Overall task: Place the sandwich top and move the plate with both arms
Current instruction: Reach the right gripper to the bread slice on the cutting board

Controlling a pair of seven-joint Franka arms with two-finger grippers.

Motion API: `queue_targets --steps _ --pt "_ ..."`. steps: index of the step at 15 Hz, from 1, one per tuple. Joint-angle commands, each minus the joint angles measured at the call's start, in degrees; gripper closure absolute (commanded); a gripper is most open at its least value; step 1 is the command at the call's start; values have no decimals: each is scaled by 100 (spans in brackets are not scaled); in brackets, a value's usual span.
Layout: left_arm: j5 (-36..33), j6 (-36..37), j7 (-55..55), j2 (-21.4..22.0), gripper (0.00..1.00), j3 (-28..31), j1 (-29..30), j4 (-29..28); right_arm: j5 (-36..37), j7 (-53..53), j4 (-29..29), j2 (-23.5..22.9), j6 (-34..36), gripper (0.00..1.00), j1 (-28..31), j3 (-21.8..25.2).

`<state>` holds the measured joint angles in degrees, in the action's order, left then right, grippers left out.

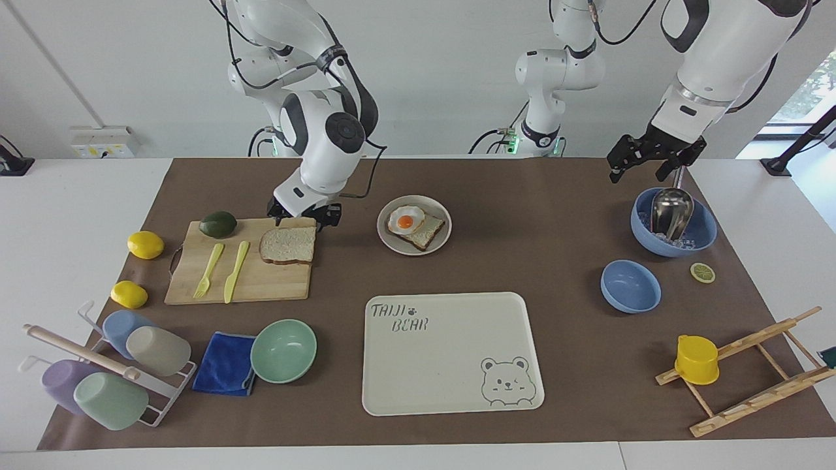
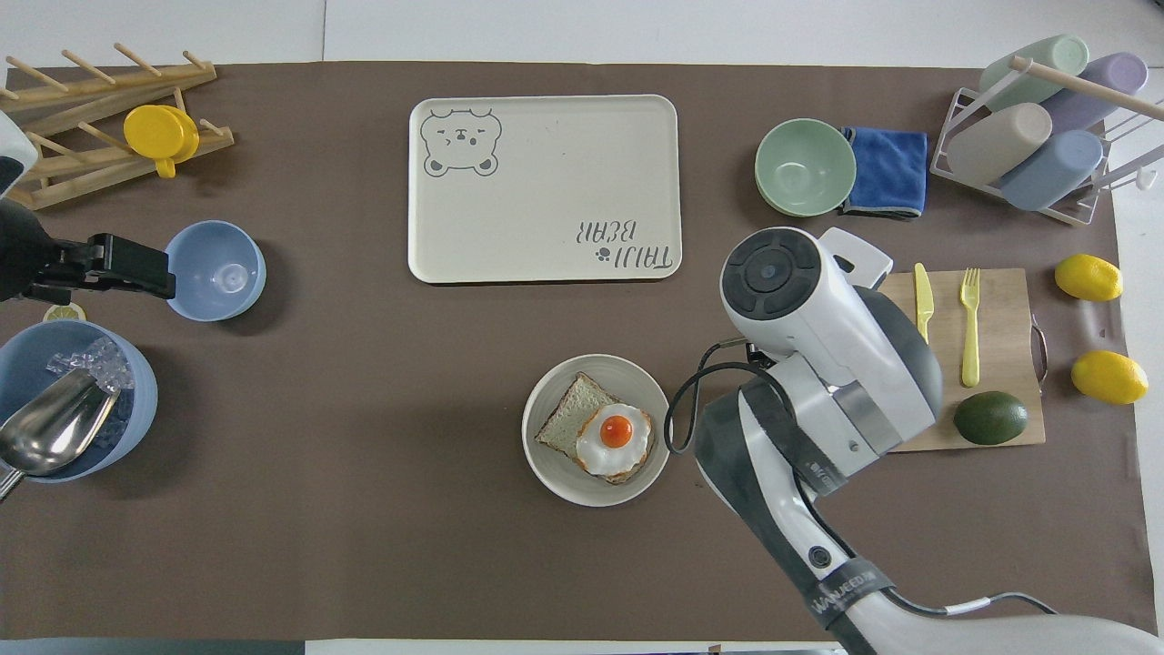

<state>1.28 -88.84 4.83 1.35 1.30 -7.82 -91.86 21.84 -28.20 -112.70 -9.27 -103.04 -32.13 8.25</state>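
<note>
The sandwich top [image 1: 288,245], a plain bread slice, lies on the wooden cutting board [image 1: 255,284]; in the overhead view my right arm covers it. My right gripper [image 1: 304,216] hangs open, low over the slice's edge farther from the robots, with nothing between its fingers. The round plate [image 1: 436,243] [image 2: 564,473] sits mid-table beside the board and carries a bread slice with a fried egg [image 1: 406,220]. Toward the left arm's end of the table, my left gripper [image 1: 643,171] [image 2: 155,271] waits open in the air over the small blue bowl's rim.
An avocado [image 1: 218,224], a yellow fork and a yellow knife share the board. Two lemons [image 1: 145,245] lie beside it. The cream bear tray [image 1: 450,352], mint bowl [image 1: 283,350], blue cloth and cup rack are farther out. A blue bowl with scoop [image 1: 673,222], a small blue bowl [image 1: 630,286] and a wooden rack stand at the left arm's end.
</note>
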Motion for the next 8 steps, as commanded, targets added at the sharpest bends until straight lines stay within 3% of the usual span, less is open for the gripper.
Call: queue_targets --steps 1,8 --pt "-41 -133 27 173 0 -51 88 -209 347 -983 12 -768 -390 0 -391 2" --pt "-41 -98 9 173 0 -42 88 -209 383 -696 -164 -743 -445 0 -137 2"
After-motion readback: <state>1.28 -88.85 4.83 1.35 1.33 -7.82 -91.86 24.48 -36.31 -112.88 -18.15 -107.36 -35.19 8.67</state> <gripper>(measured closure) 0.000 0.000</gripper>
